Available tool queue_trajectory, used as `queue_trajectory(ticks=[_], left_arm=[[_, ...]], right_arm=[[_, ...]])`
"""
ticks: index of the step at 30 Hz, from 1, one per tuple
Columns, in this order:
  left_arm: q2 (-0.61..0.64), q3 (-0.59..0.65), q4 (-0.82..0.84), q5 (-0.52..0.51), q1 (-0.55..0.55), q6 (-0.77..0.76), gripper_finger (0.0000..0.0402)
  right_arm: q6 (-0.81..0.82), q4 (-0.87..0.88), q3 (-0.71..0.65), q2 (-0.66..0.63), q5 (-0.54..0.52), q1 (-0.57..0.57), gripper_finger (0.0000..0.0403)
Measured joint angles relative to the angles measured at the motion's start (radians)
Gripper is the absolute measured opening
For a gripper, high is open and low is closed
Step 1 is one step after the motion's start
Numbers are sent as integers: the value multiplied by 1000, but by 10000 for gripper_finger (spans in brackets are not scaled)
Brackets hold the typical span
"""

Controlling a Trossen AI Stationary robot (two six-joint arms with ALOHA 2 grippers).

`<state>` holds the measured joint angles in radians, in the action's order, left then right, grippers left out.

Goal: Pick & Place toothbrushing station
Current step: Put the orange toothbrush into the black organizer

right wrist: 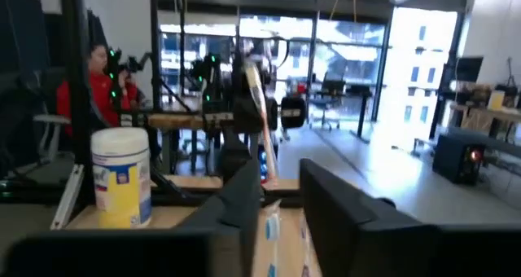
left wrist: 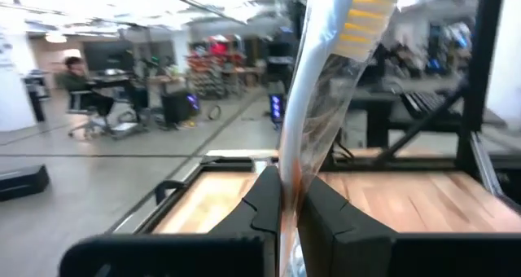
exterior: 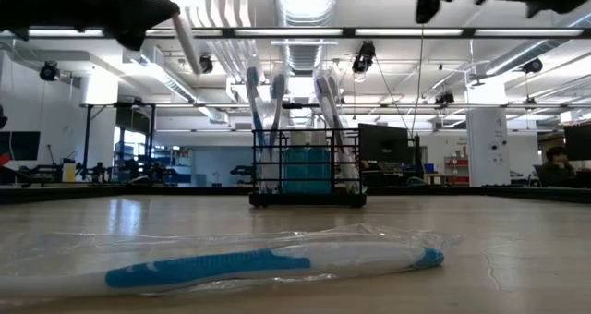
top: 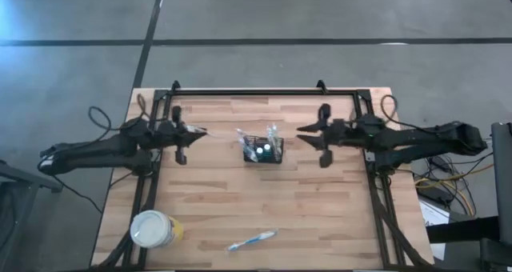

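Clenching a wrapped toothbrush (left wrist: 326, 106), left gripper (left wrist: 286, 202) hovers; right gripper (right wrist: 281, 197) gapes; tub (right wrist: 120, 178) label seems unreadable.

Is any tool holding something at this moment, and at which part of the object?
The left tool grips a plastic-wrapped toothbrush around its middle, with the brush pointing up. The right tool is open and holds nothing.
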<state>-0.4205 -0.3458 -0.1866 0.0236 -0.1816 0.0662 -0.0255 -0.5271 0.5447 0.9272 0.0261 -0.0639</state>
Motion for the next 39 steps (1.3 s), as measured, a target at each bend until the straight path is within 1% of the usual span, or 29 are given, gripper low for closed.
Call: queue_trajectory(ticks=[3, 4, 5, 8, 10, 12, 15, 19, 25, 27, 29, 36, 39], left_arm=[[100, 72, 1, -42, 0, -32, 21], [130, 94, 1, -56, 0, -40, 21], [159, 114, 0, -72, 0, -45, 21], [234, 156, -10, -99, 0, -63, 21], [267, 180, 15, -106, 0, -72, 21], [289, 190, 22, -113, 0, -78, 21], [305, 192, 38, -133, 0, -78, 21], [329, 208, 30, -132, 0, -57, 21], [378, 240, 40, -131, 0, -46, 21], [390, 249, 39, -131, 0, -49, 21], [399, 259, 49, -130, 0, -56, 21], [405, 288, 32, -130, 0, -61, 21], [391, 288, -11, -131, 0, -62, 21]], right_arm=[[1, -15, -89, -118, 0, 0, 35], [2, -12, -123, -160, 0, 0, 21], [10, -14, -152, -198, -1, 0, 16], [49, -57, -244, -318, -1, 0, 13], [52, -71, -297, -405, -2, 0, 10], [54, -67, -339, -479, -32, 0, 9], [55, -19, -394, -588, -75, 0, 8], [32, 32, -448, -722, -49, 0, 8], [53, 112, -508, -893, -53, 0, 8], [54, 167, -517, -927, -68, 0, 8], [63, 187, -520, -925, -79, -1, 8], [63, 185, -522, -910, -79, 0, 8], [52, 182, -523, -913, -79, 0, 8]])
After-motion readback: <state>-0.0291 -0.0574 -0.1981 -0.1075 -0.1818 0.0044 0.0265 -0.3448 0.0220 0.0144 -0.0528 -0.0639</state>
